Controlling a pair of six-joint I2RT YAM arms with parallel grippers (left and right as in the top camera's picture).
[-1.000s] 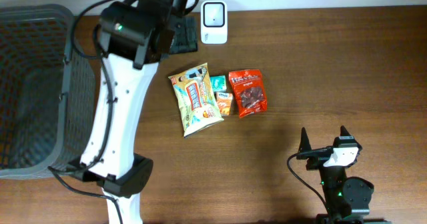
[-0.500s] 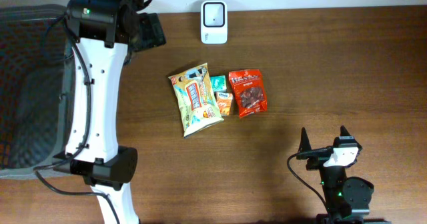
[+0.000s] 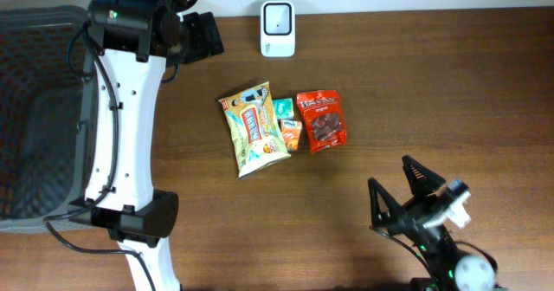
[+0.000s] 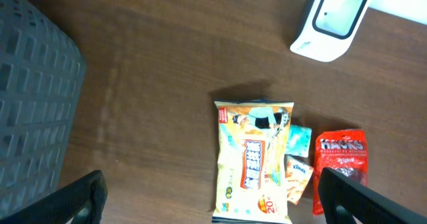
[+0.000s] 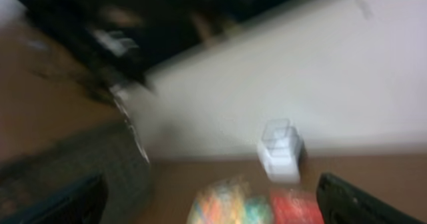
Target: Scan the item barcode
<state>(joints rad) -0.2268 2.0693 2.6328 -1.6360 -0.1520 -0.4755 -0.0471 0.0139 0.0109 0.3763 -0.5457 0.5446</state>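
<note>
Four snack items lie mid-table: a yellow bag point(image 3: 253, 129) point(image 4: 252, 161), small teal and orange packets point(image 3: 286, 125) point(image 4: 297, 141), and a red bag point(image 3: 321, 120) point(image 4: 341, 159). The white barcode scanner point(image 3: 277, 17) point(image 4: 330, 21) stands at the table's far edge. My left gripper point(image 3: 201, 36) point(image 4: 213, 204) hovers high, left of the scanner, open and empty. My right gripper point(image 3: 398, 190) point(image 5: 213, 204) is at the near right, open and empty. Its wrist view is blurred, with the scanner point(image 5: 280, 151) and the yellow bag point(image 5: 223, 204) faintly visible. No barcode can be made out.
A grey mesh basket point(image 3: 43, 109) point(image 4: 33, 104) stands at the left side of the table. The left arm's white links point(image 3: 121, 152) run down along the basket's right rim. Bare wood point(image 3: 450, 83) covers the right half.
The left arm swung left from beside the scanner, then edged back right. The right gripper, still until half a second ago, has turned and shifted, blurring its wrist view. The items have not moved.
</note>
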